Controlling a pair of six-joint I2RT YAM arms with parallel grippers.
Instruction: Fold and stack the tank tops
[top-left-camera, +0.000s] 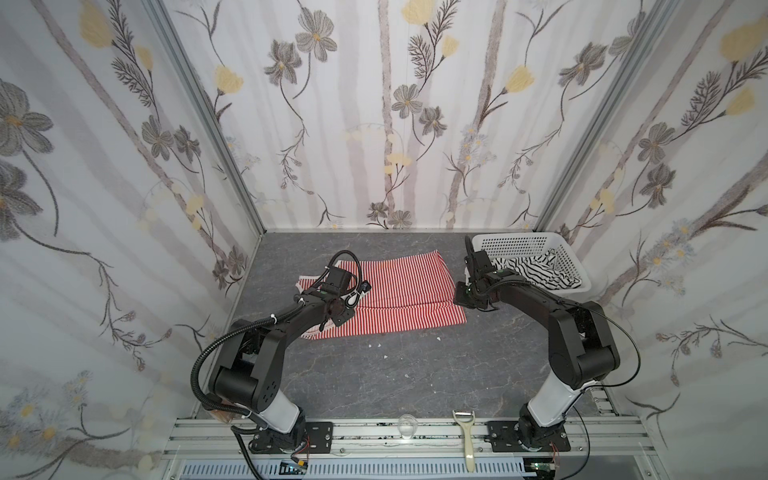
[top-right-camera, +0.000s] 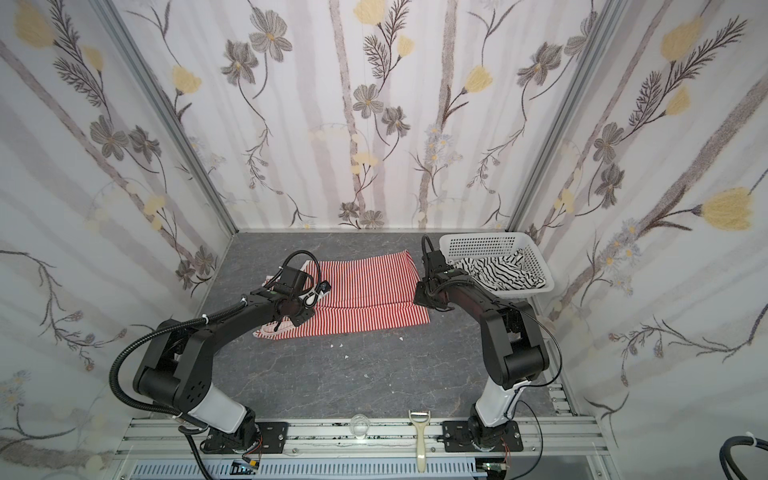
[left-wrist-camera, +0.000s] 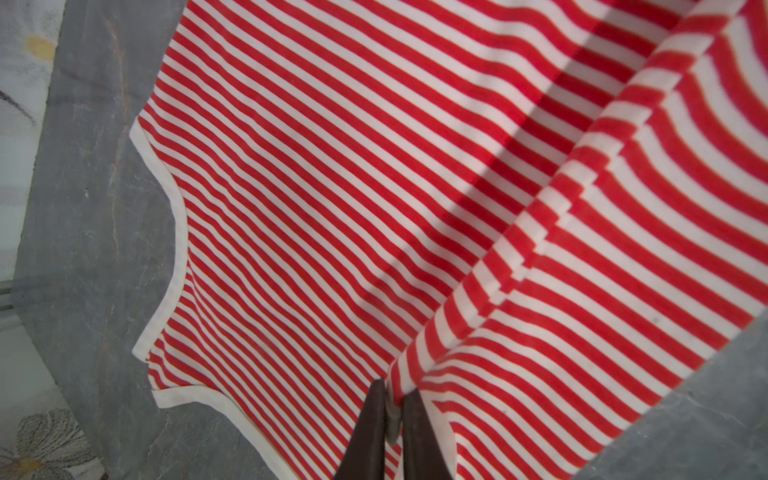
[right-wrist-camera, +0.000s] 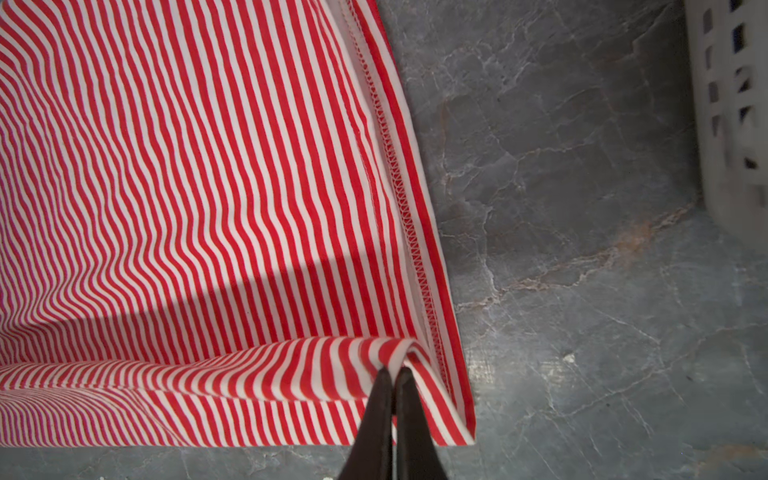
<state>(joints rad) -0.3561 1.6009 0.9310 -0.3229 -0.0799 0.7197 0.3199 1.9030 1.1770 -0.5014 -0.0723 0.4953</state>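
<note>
Mid-fold: red-striped tank top (top-left-camera: 399, 286) lies mid table (top-left-camera: 374, 374). My right hand (right-wrist-camera: 392, 372) clamps its hem corner; left hand (left-wrist-camera: 392, 388) nearly together at the fold, can't tell if gripping. Next: release, fold crosswise. Black-striped tank top (top-left-camera: 528, 266) sits in far-right basket (top-left-camera: 519, 248).

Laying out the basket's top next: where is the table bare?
Widest: the table between the red-striped top and the front rail. Narrow strip behind the top. Crowded: between top and basket, where the right pincer grips.
</note>
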